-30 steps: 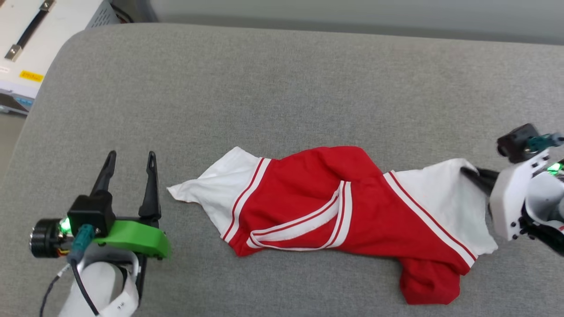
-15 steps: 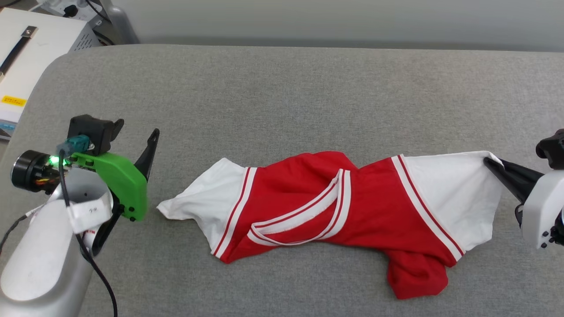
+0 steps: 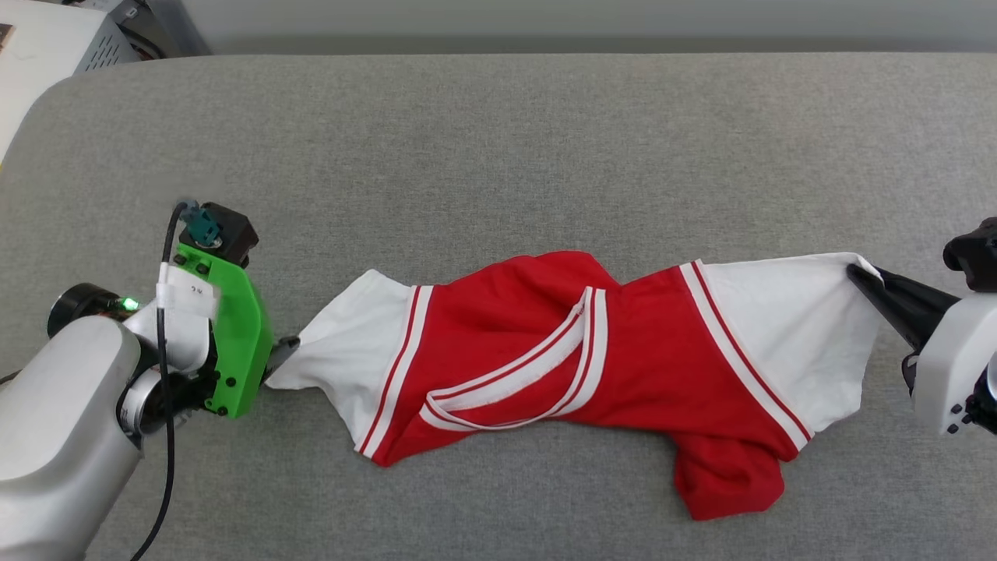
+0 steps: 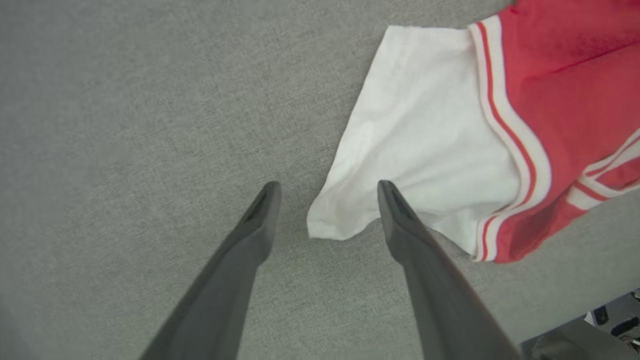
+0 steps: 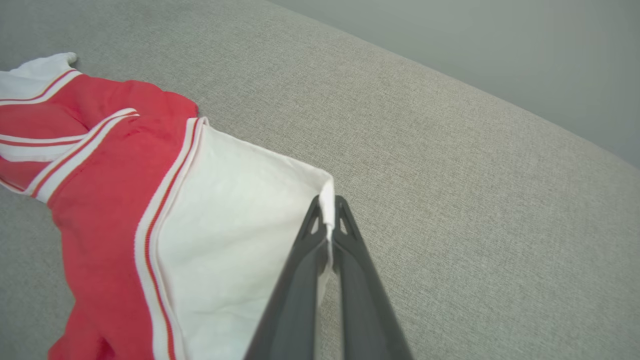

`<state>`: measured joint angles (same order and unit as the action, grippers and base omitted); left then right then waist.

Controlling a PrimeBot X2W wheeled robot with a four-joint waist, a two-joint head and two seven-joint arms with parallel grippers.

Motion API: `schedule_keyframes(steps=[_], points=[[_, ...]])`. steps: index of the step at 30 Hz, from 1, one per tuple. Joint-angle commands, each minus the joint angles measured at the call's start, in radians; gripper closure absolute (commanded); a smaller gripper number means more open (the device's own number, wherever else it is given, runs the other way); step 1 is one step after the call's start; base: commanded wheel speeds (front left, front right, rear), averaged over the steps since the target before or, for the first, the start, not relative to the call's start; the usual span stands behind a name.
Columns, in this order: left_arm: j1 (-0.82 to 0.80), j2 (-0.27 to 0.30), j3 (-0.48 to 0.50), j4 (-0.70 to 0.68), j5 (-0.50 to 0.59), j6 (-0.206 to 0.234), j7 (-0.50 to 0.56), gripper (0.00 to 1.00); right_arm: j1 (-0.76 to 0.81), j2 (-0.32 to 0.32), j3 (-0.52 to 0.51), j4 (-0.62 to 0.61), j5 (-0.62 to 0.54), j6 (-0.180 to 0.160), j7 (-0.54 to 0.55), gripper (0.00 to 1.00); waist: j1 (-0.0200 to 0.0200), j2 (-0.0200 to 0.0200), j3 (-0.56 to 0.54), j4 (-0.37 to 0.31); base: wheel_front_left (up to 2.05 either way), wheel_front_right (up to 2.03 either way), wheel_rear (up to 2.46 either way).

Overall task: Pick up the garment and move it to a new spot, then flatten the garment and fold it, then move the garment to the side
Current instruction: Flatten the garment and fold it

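Soft matt cloth in the shirt [image 3: 623, 366], ribbed along its striped trim. Coarse grey woven cloth, matt, over the cushion [image 3: 498, 156]. Smooth dark matt plastic for the fingers [image 4: 425, 270]. Smooth green plastic on the bracket [image 3: 237, 343]; pale, faintly shiny shell on the forearm [image 3: 54, 421].

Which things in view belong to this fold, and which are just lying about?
In the job:
garment, red jersey with white ends
right gripper, fingers shut on one white end
left gripper, fingers open at the other end's tip
grey cushion under the garment

Lying about:
pale equipment box, off the cushion at the head view's upper left
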<state>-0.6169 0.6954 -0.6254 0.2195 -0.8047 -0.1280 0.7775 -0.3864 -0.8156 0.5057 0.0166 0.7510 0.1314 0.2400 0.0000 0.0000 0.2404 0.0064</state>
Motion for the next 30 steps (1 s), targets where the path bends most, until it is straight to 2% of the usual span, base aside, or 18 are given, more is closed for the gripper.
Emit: schedule_keyframes(steps=[1, 12, 17, 18, 19, 20, 24, 30], points=[[-0.024, 0.008, -0.016, 0.013, -0.022, -0.003, 0.008, 0.00, 0.015, 0.008, -0.009, -0.010, -0.011, -0.001, 0.006, 1.00, 0.0000, 0.0000, 0.019, -0.011, 0.00, 0.00, 0.00], [-0.063, -0.011, -0.194, 0.167, -0.113, -0.003, 0.029, 0.00, -0.003, 0.035, -0.024, -0.036, -0.030, -0.001, 0.034, 1.00, 0.0000, 0.0000, 0.076, -0.035, 0.00, 0.00, 0.00], [-0.073, -0.007, -0.281, 0.189, -0.152, -0.003, 0.042, 0.00, -0.009, 0.036, -0.027, -0.037, -0.032, -0.001, 0.038, 1.00, 0.0000, 0.0000, 0.082, -0.035, 0.00, 0.00, 0.00], [-0.074, -0.004, -0.294, 0.193, -0.157, -0.003, 0.040, 0.03, -0.010, 0.037, -0.027, -0.037, -0.033, -0.001, 0.038, 1.00, 0.0000, 0.0000, 0.081, -0.035, 0.00, 0.00, 0.00], [-0.075, -0.002, -0.305, 0.195, -0.162, -0.003, 0.036, 0.75, -0.011, 0.039, -0.027, -0.036, -0.034, -0.001, 0.038, 1.00, 0.0000, 0.0000, 0.079, -0.034, 0.00, 0.00, 0.00], [-0.075, -0.002, -0.316, 0.199, -0.176, -0.003, 0.031, 1.00, -0.011, 0.041, -0.025, -0.036, -0.034, -0.001, 0.037, 1.00, 0.0000, 0.0000, 0.076, -0.033, 0.00, 0.00, 0.00], [-0.077, -0.001, -0.320, 0.209, -0.209, -0.003, -0.053, 1.00, -0.013, 0.049, -0.016, -0.033, -0.037, -0.001, 0.028, 1.00, 0.0000, 0.0000, 0.052, -0.031, 0.00, 0.00, 0.00], [-0.060, 0.030, -0.274, 0.140, -0.236, -0.003, -0.292, 1.00, -0.001, 0.052, -0.025, -0.017, -0.040, -0.001, -0.010, 1.00, 0.0000, 0.0000, -0.005, -0.023, 0.00, 0.00, 0.00]])
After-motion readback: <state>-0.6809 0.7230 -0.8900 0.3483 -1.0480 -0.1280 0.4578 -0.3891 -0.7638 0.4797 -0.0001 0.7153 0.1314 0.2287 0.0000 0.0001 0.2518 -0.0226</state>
